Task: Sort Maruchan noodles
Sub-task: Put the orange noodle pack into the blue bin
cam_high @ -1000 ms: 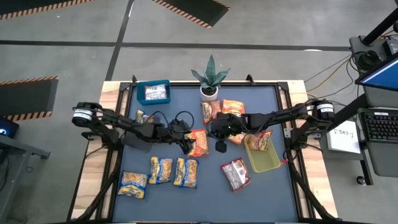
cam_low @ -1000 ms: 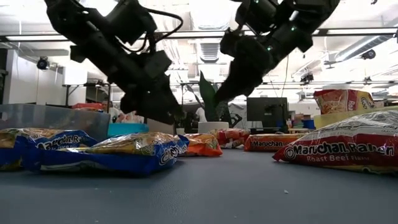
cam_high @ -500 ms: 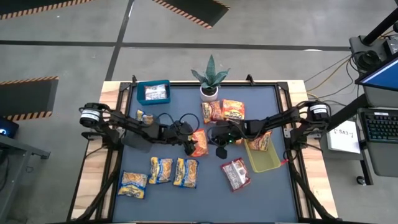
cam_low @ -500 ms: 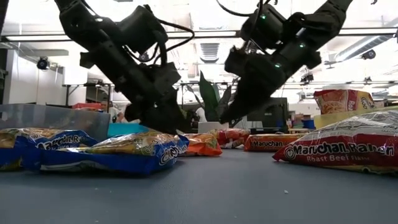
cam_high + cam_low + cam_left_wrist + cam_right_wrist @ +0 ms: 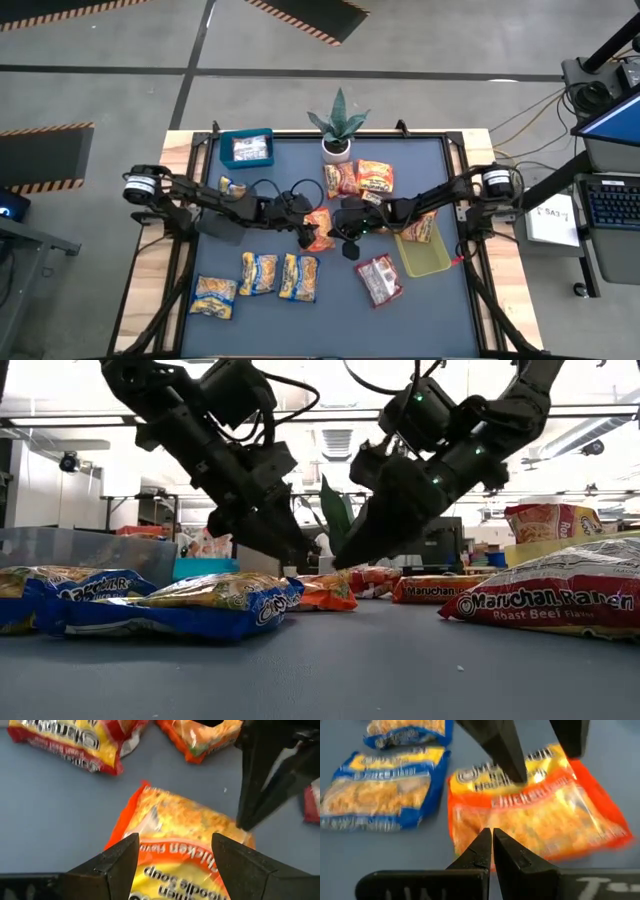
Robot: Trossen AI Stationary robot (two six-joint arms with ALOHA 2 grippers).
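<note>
1. Where the counter (image 5: 330, 310) reaches its near edge, at the bottom of the high view, three yellow-and-blue packets (image 5: 258, 273) are seen lying in a loose row at lower left, with a red-and-white packet (image 5: 379, 279) lying flat at lower centre-right.
2. Just right of that packet, a yellow-green bin (image 5: 424, 258) is placed, and an orange packet (image 5: 417, 227) is propped in its far end.
3. At mid-frame, an orange chicken-flavour packet (image 5: 318, 229) lies flat on the counter between the two grippers.
4. The left gripper (image 5: 301, 234) is lowered at that packet's left edge; in the left wrist view its jaws are held wide apart, astride the packet's near end, and nothing is gripped.
5. The right gripper (image 5: 347, 243) is held just right of the same packet; in the right wrist view its jaws are pressed together, empty, with the tips just inside the packet's edge.
6. Farther back, two more orange packets (image 5: 361, 178) are laid side by side at upper centre.
7. Behind them, a small potted plant (image 5: 338, 128) stands at the far edge.
8. At upper left, a blue bin (image 5: 246, 149) is set, with a pale packet seen inside; another small packet (image 5: 228, 187) lies just below it.
</note>
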